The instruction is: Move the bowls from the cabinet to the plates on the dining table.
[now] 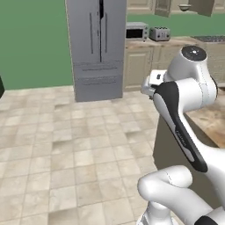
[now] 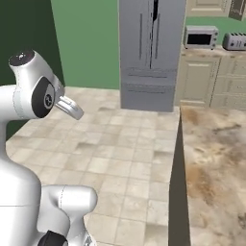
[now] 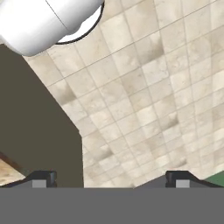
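Looking down at floor tiles, our gripper (image 3: 109,179) hangs spread wide, nothing between its tips. One bowl (image 1: 184,7) sits way off at 1 o'clock; probably rigid, slippery, so we'd pinch its rim.

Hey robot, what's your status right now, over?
Jaws open, empty, over floor tiles. Dining table bare at near end. Bowl far off, cabinet height. Path open.

Mottled beige-brown dining table (image 2: 211,158), grey fridge (image 2: 150,53)
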